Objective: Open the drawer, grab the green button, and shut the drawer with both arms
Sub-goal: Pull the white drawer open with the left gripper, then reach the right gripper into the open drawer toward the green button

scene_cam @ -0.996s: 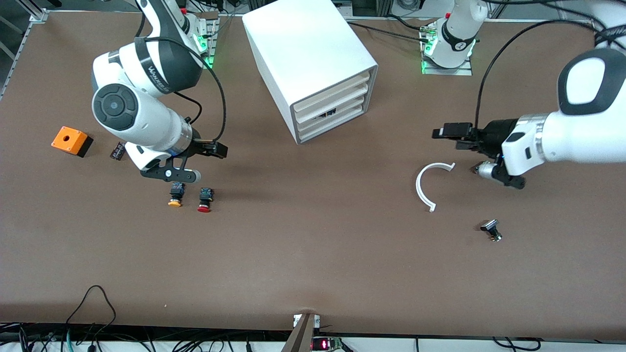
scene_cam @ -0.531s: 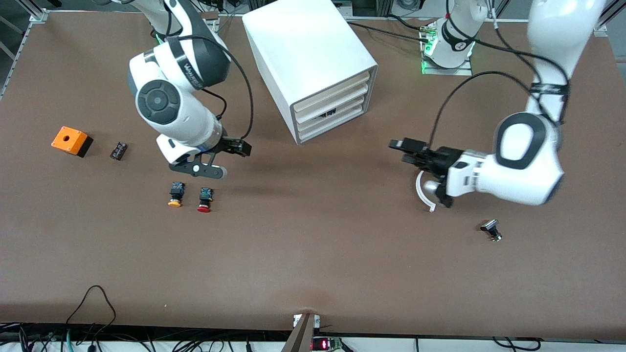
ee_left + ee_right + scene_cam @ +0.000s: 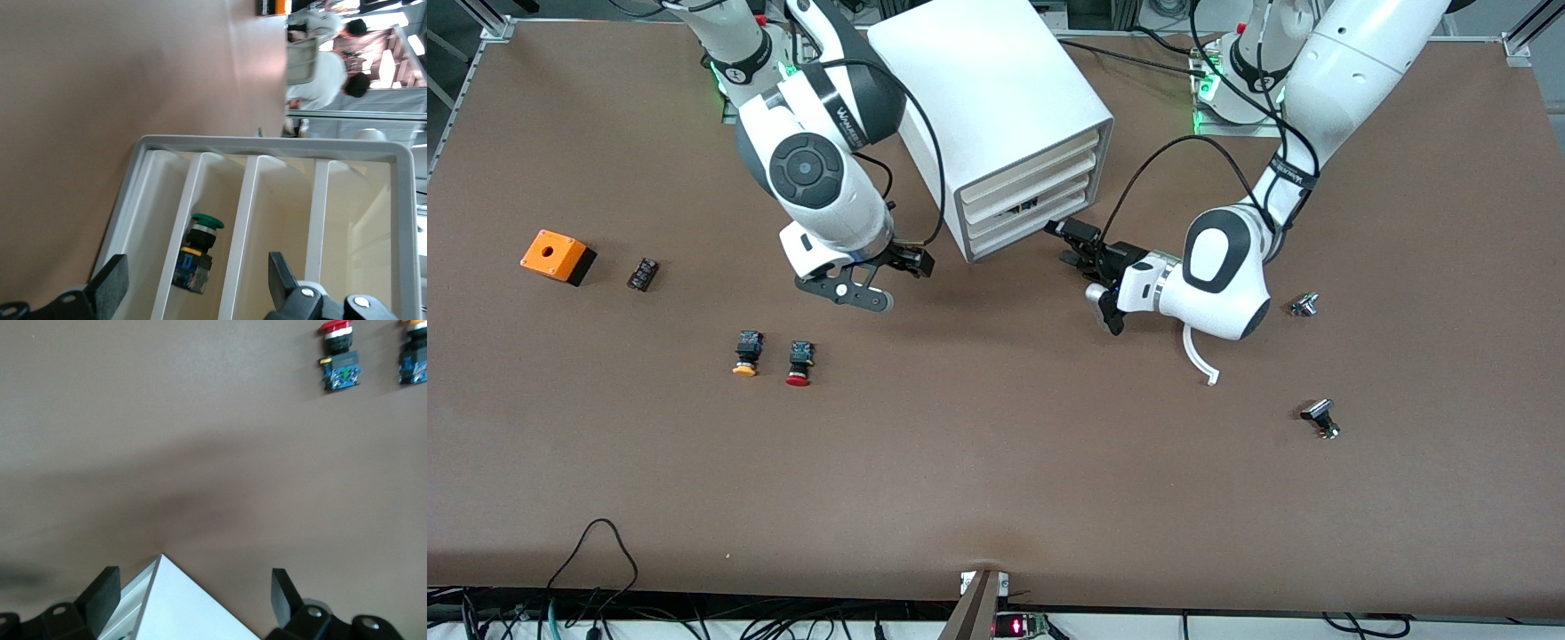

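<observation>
Three push buttons [image 3: 746, 353], four cabinet drawers [image 3: 1024, 185], two arms [image 3: 1227, 267].

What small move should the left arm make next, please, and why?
Probably ease the left tool forward to grip the drawer front: its fingers are open, just short of the cabinet, the drawer looks shut, and the button sits inside. The right tool moves over the table beside the cabinet.
</observation>
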{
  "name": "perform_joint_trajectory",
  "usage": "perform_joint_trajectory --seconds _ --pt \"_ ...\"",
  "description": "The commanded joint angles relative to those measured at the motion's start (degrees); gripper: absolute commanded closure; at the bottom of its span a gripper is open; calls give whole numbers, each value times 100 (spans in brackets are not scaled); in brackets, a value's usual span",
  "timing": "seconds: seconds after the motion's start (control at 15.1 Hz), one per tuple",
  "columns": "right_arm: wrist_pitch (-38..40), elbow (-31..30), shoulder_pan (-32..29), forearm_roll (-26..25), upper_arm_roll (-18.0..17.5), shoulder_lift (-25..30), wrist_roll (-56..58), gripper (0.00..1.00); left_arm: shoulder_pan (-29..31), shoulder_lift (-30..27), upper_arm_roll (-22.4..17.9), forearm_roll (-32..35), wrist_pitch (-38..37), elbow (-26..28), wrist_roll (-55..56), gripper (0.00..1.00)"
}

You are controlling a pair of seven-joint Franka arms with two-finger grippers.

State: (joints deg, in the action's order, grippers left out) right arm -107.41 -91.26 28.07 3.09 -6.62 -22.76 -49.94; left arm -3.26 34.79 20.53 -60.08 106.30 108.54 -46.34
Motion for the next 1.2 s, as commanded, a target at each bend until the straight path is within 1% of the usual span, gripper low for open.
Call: perform_joint_trajectory --seconds 0.0,0.13,0.33,0.4,0.53,0.73,0.93,1.06,1.13 --pt "-8 249 111 -71 38 -193 -313 0 150 307 47 -486 -100 290 -901 8" --pt "-16 276 216 -80 46 -263 -463 0 159 370 65 -767 -223 483 -1113 9" --pt "-16 328 269 -80 46 -325 -586 0 141 414 74 -856 -433 756 -1351 16" --pt "-16 363 287 -80 46 -334 -665 0 159 466 74 -856 -609 782 -1413 20" --pt "-16 477 357 -89 46 -430 -841 0 168 546 73 -856 -716 852 -1588 23" --pt "-8 758 410 -89 46 -606 -1043 0 141 633 65 -856 -689 879 -1667 24" --pt "-16 838 410 -80 46 -659 -1079 0 115 818 65 -856 -663 871 -1957 25" --pt "-25 864 453 -80 46 -694 -1280 0 80 871 56 -856 -654 879 -2063 28" --pt "-25 969 480 -72 46 -747 -1298 0 80 871 65 -856 -663 905 -2116 32"
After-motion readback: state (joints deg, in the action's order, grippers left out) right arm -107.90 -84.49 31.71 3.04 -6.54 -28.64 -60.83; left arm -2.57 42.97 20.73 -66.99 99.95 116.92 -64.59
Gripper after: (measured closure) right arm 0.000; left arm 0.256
